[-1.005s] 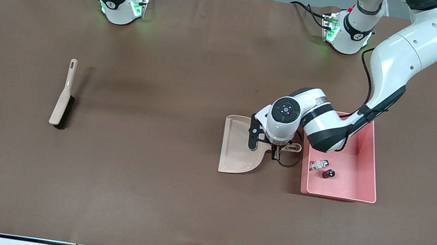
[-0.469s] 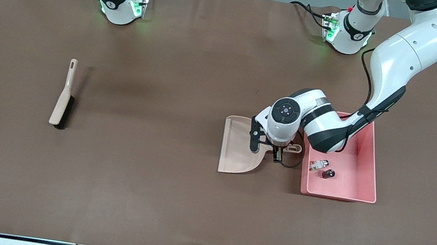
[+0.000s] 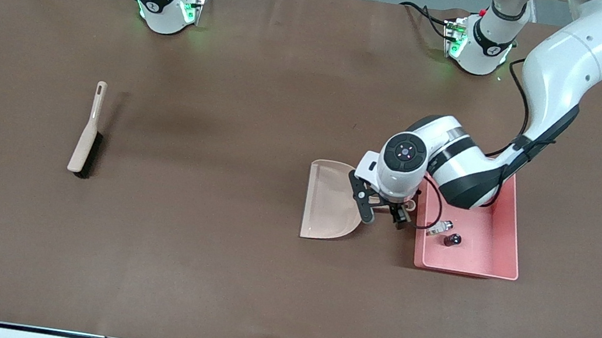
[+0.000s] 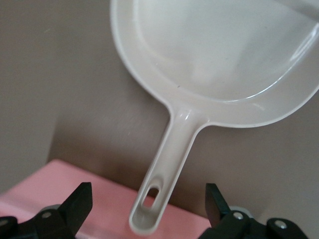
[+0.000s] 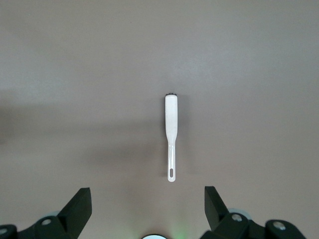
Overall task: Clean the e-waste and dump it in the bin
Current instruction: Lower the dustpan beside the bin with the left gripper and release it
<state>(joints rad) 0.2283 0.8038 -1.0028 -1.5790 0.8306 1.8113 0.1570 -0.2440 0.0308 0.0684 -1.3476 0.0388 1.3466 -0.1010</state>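
1. The left gripper (image 3: 387, 212) hangs over the dustpan handle (image 4: 164, 169), its fingers (image 4: 75, 209) spread wide, one on each side of the handle and touching nothing; they hold nothing.
2. The right gripper (image 5: 148, 211) is up over the brush (image 5: 171, 134), and its fingers (image 5: 77, 209) are wide open and empty. That arm waits; in the front view only its base end shows, at about 11 o'clock, and a black bit of its gripper, at the left edge.
3. One bin (image 3: 508, 245), pink, stands on the tabletop (image 3: 204, 273) at about 3 o'clock from the middle of the front view, toward the left arm's end.
4. Two pieces of e-waste lie in the bin, toward its wall on the dustpan side: the white-grey part (image 3: 439, 227) and the dark block (image 3: 451, 239). The block sits just beside the part, at its 4 o'clock, nearer to the front camera.
5. One beige dustpan (image 3: 326, 202) lies flat on the tabletop at 9 o'clock of the bin, its pan empty, with the tip of its handle reaching the bin's rim.
6. One brush (image 3: 87, 133) lies on the tabletop at about 9 o'clock in the front view, toward the right arm's end, well apart from the dustpan.
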